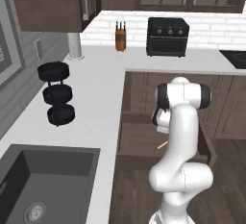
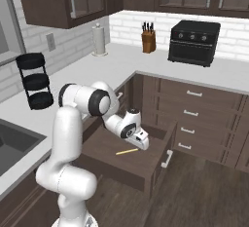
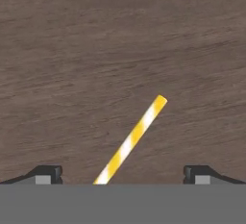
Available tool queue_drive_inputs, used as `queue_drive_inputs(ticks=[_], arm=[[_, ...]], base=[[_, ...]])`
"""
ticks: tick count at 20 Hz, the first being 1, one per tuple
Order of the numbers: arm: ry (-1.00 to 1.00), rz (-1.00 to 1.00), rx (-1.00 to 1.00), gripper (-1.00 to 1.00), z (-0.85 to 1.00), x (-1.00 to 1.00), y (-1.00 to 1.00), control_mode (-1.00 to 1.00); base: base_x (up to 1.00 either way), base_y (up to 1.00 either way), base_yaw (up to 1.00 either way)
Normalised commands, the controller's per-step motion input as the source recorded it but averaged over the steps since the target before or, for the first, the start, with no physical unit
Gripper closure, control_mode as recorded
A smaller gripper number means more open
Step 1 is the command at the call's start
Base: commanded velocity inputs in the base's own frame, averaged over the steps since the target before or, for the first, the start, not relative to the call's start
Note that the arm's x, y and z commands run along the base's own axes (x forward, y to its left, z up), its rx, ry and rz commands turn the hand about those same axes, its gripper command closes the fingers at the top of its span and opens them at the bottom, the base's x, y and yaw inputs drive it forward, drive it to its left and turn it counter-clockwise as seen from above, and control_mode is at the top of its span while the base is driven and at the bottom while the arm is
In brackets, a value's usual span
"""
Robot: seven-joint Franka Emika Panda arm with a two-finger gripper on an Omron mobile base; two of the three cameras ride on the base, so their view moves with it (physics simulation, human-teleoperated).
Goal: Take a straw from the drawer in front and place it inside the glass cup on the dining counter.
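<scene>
Yellow-and-white straw [image 3: 133, 139] flat on the drawer [image 2: 104, 149] bottom, fingers spread wide above it, nothing held.

Brown wood-grain drawer floor, matte and plain; the straw is thin, straight and striped, lying aslant near the drawer's middle. Gripper [image 3: 122, 175] hangs low over its near end, one fingertip to each side, not touching. Judged step: reach and pinch. To do it well, shift forward so the fingers straddle the straw's middle, turn the wrist so they close across its length, then descend almost to the wood before closing; a round, slim stick may roll or slip.
</scene>
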Motion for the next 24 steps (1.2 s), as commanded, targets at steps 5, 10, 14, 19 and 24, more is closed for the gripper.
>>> queue_drive_inputs(ticks=[5, 10, 14, 19, 24], arm=[[0.00, -0.05, -0.03, -1.00, -0.45, 0.01, -0.12, -1.00], [0.00, -0.03, -0.01, -1.00, -0.35, 0.12, -0.09, -1.00], [0.00, -0.01, 0.00, 1.00, -0.31, 0.10, 0.00, -1.00], [0.00, -0.02, 0.00, 1.00, -0.29, 0.01, 0.00, -1.00], [0.00, -0.03, 0.00, 1.00, -0.26, 0.00, -0.03, -1.00]], base=[[0.00, 0.00, 0.00], [0.00, 0.00, 0.00], [0.00, 0.00, 0.00], [0.00, 0.00, 0.00], [0.00, 0.00, 0.00]])
